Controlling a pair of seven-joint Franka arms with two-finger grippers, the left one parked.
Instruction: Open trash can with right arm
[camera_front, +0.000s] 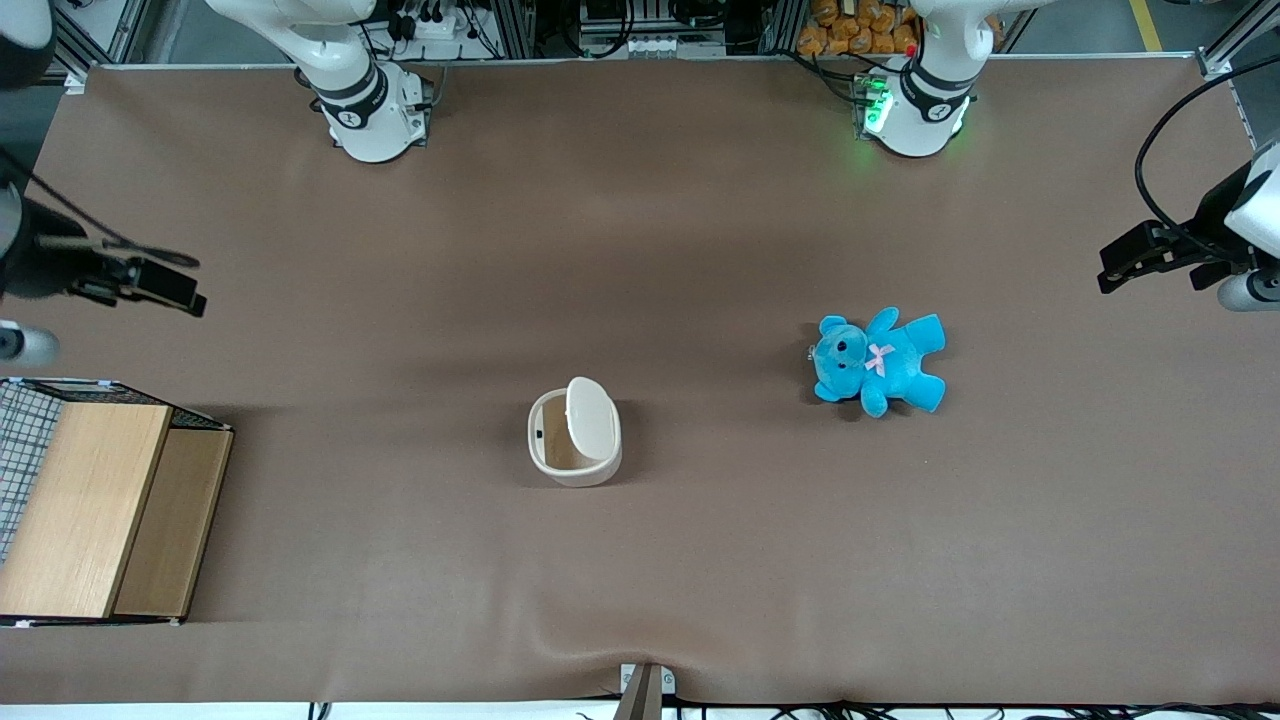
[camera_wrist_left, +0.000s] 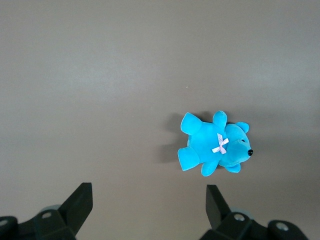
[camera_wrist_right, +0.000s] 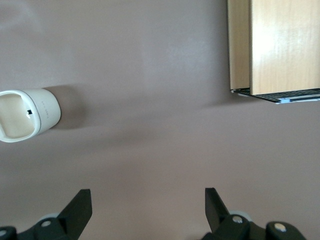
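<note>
The trash can (camera_front: 574, 438) stands on the brown table (camera_front: 640, 250), near the middle of the front view and a little toward the lower edge. It is small and cream-white. Its lid (camera_front: 590, 418) is flipped up and stands on edge over one side of the rim, so you can look down into the can. In the right wrist view the trash can (camera_wrist_right: 27, 115) shows its open mouth too.

The end effector (camera_front: 150, 285) of the right arm (camera_front: 340, 70) hangs at the left edge of the front view, above the table and well apart from the trash can. It is not touching anything. In the right wrist view its two black fingers (camera_wrist_right: 77, 210) are spread wide with bare table between them, so the end effector (camera_wrist_right: 145, 210) is released and holds nothing.

A wooden box (camera_front: 100, 510) with wire mesh sits at the lower left of the front view, toward the working arm's end of the table, below the end effector in the frame. The trash can is well apart from the box as well.

A blue teddy (camera_front: 878, 362) with a pink bow lies on the table at the right of the front view, toward the parked arm's end, well apart from the trash can
</note>
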